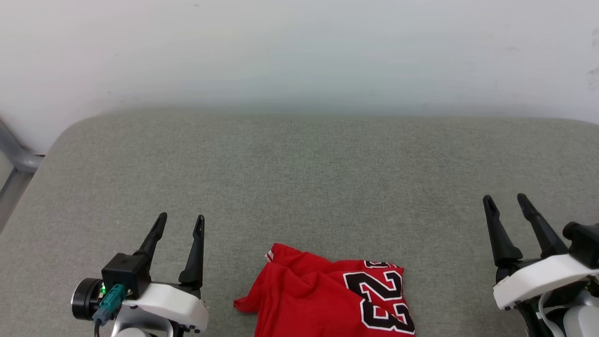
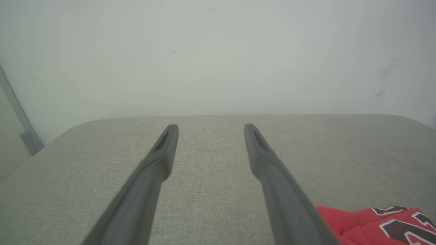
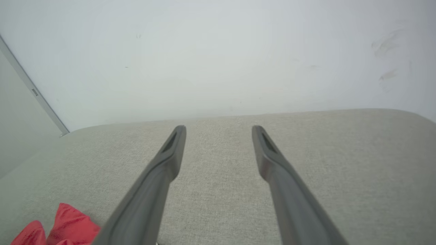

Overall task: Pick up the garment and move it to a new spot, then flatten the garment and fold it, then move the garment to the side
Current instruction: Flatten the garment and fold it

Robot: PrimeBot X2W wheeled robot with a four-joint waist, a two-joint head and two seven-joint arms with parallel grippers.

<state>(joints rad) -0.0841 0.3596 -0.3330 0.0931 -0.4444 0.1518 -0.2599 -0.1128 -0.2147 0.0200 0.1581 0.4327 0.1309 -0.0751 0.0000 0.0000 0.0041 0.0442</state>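
The garment point(image 1: 323, 297), a red shirt with a dark white-edged "23" print, lies crumpled at the near middle of the grey cushioned surface point(image 1: 299, 178), running off the head view's bottom edge. A bit of striped trim shows at its upper left corner. My left gripper point(image 1: 181, 221) stands open to the garment's left, apart from it, with nothing between its fingers. My right gripper point(image 1: 506, 199) stands open well to the garment's right, also empty. The garment's edge point(image 2: 374, 223) shows at the lower right of the left wrist view, and a red corner point(image 3: 64, 226) at the lower left of the right wrist view.
A pale wall point(image 1: 299, 51) rises right behind the grey surface's far edge. A grey metal bar point(image 1: 16, 159) stands at the far left beyond the rounded corner. Bare grey fabric stretches across the middle and back.
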